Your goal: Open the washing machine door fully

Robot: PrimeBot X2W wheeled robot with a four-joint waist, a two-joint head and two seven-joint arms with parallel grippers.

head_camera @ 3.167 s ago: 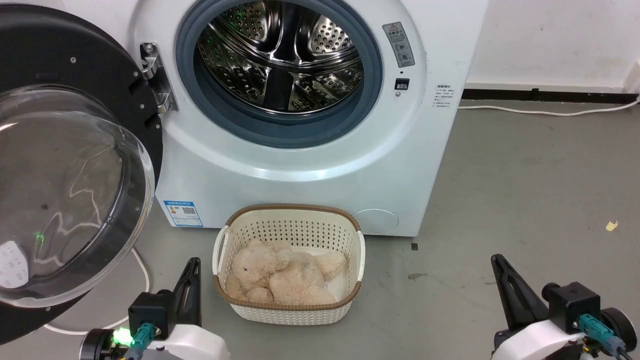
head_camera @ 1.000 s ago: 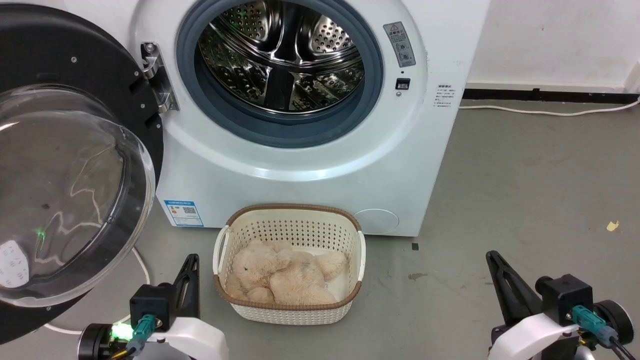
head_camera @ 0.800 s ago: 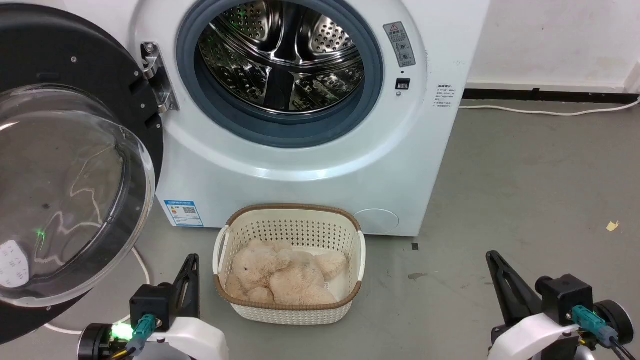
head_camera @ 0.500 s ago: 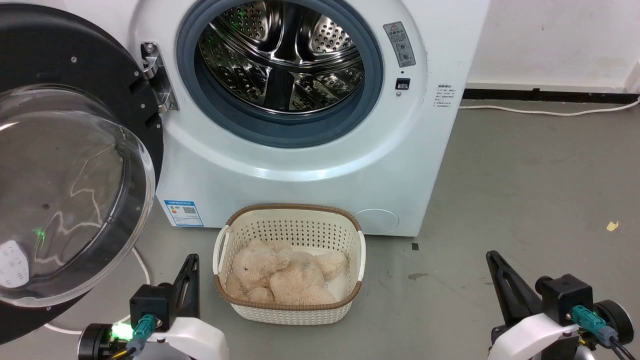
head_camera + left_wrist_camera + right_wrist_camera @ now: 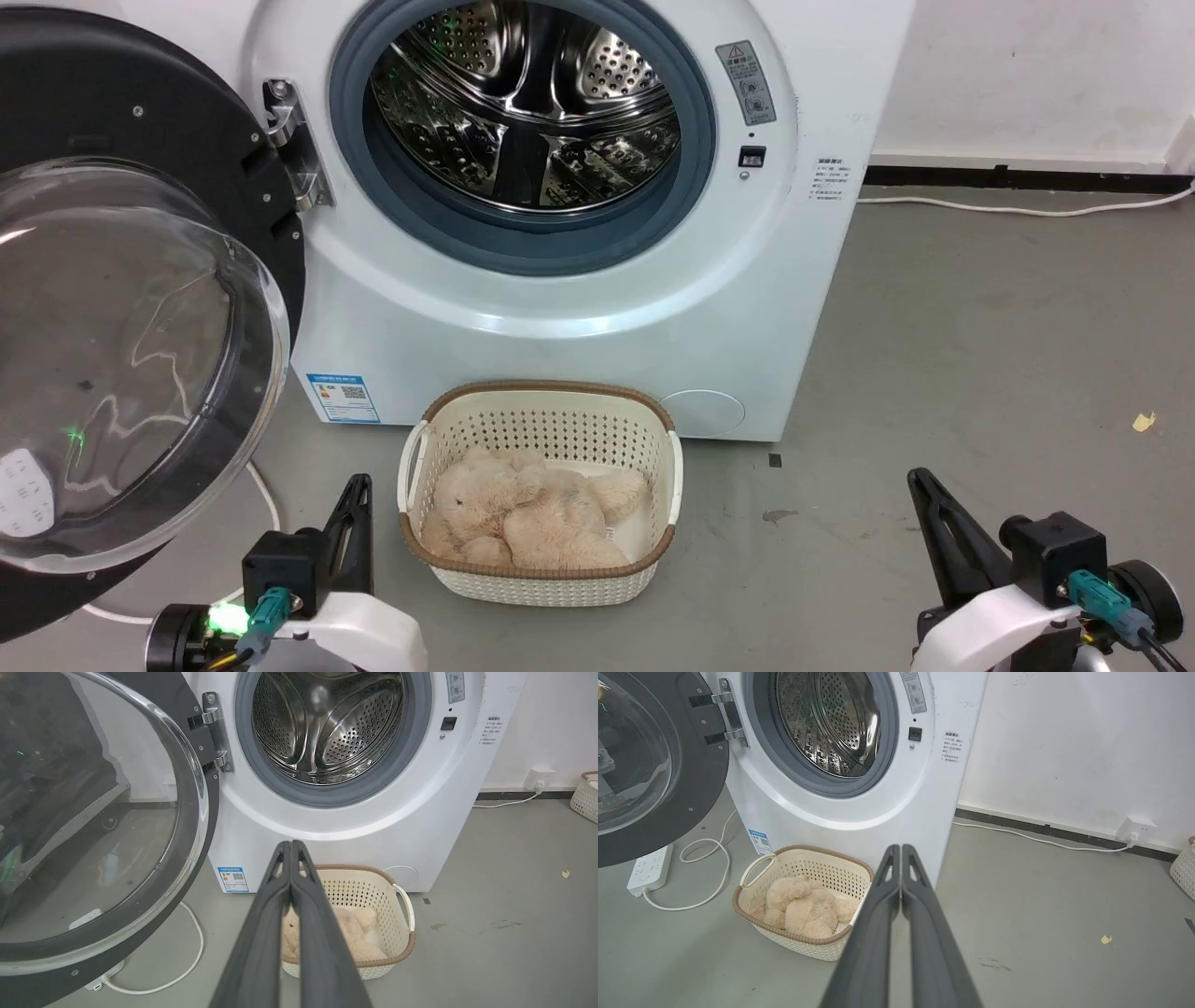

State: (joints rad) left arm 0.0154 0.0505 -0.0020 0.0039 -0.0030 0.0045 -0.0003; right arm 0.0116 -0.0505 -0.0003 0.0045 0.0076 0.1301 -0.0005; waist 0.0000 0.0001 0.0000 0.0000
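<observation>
Big round washing machine door, glossy black ring around a bulging clear glass bowl, stands swung wide open out past the left side of the white front-loading washing machine. Its inner glass side faces the room, and it hangs on the metal hinge at the left edge of the machine's opening. White power strip and looping white cable lie on the grey floor left of the machine, below the door. Left gripper sits low in front of the machine's lower left corner, well apart from the door, its two long dark fingers pressed together tip to tip, empty; left wrist view confirms the tips are touching. Steel perforated drum is exposed inside the grey rubber rim, middle of the machine's front. Cream perforated plastic basket with a brown woven rim is on the floor just in front of the machine's base, with a beige plush toy lying inside it. Right gripper is low, in front of and to the right of the machine, over bare floor, fingers pressed together, empty; same in the right wrist view. Right of the machine: black skirting strip along the white wall, white wall socket, small yellow scrap on the floor.
</observation>
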